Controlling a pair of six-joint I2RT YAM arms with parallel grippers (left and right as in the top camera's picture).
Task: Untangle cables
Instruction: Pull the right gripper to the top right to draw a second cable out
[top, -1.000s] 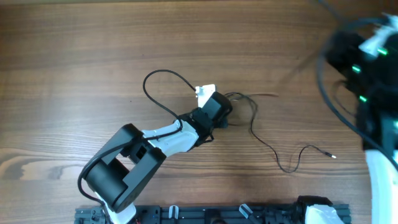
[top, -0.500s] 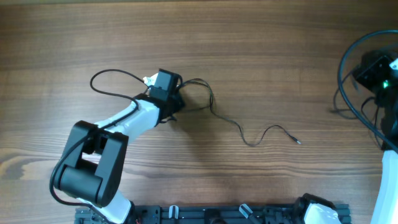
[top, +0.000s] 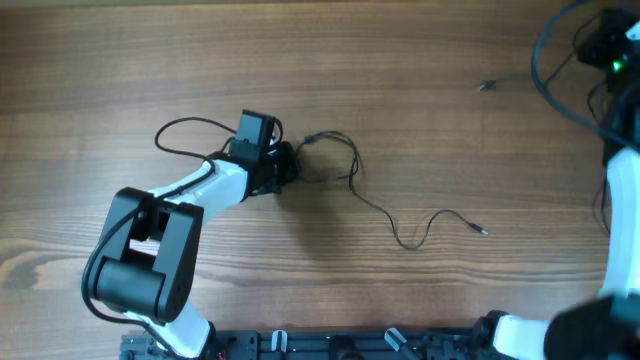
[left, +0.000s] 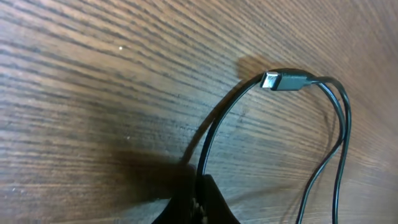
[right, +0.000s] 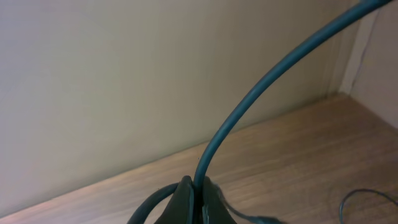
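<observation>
L gripper (top: 288, 168) pinned low on table (top: 150, 60), clamped on 1st cable (top: 400, 222) near its plug (left: 283, 81).
R gripper (right: 198, 194), up at far right, grips 2nd cable (top: 487, 86), prob. to pull it clear; strands lie well apart.

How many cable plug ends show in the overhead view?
3. One plug end just right of the left pincer; a second at the long cable's free tail; a third upper right. Others may be hidden.
</observation>
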